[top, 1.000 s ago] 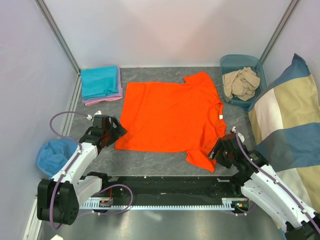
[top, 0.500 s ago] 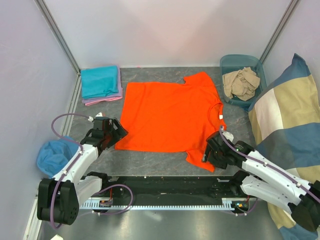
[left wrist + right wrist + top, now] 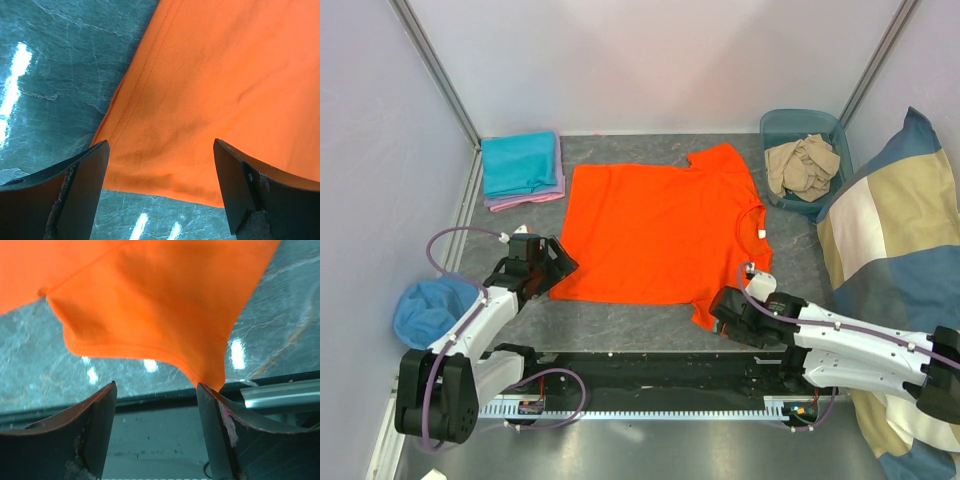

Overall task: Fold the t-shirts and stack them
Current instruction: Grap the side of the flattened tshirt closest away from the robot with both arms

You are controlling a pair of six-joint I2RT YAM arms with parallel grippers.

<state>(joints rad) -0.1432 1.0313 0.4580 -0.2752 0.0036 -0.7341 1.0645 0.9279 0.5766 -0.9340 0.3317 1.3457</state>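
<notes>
Progress is sitting near the halfway mark, judging by the layout. Two tees are already lying folded in the far left corner of the bench (image 3: 620, 315), a teal t-shirt (image 3: 520, 163) stacked on a pink-lilac t-shirt (image 3: 528, 201) whose edge is peeking out beneath it. The orange t-shirt (image 3: 660, 230) is lying spread flat in the middle of the bench, neck toward the right, not yet folded. A beige t-shirt (image 3: 802, 165) is waiting crumpled in the bin (image 3: 778, 124) at the far right. A crumpled blue cloth (image 3: 428, 310) is lying off to the left; whether it is a tee is unclear.

The left jaws are standing wide open over the orange shirt's near left hem corner, gripping nothing. The right jaws are also standing apart at the edge of the near sleeve, with the cloth lying loose between them. Both arms are apparently lining up for the orange shirt's first fold. That fold, the stacking and the beige shirt are all remaining.
</notes>
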